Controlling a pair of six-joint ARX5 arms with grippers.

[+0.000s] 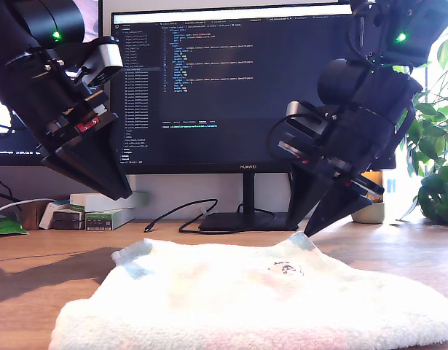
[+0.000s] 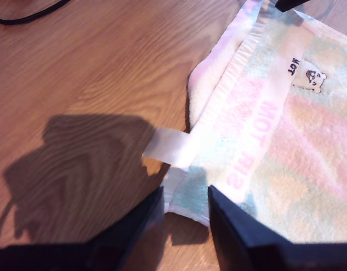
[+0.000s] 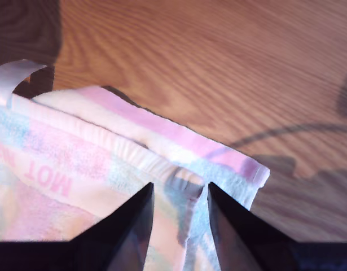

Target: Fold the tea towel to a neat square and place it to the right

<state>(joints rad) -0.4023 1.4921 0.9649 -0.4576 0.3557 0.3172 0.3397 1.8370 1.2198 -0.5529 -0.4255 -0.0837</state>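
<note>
My first gripper (image 2: 184, 212) and second gripper (image 3: 179, 209), fingers apart, straddle the fluffy white pink-and-mint terry tea towel's (image 1: 282, 306) 12 o'clock corners on the wooden bench (image 1: 34, 284); pinching one layer risks a crooked fold.

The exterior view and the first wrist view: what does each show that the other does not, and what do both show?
Only the exterior view shows the large dark computer monitor and the green leafy plant. Only the first wrist view shows the pink lettering and the small white tag. Both show the fluffy white terry tea towel on the brown wooden table, with its small dark printed figure.
</note>
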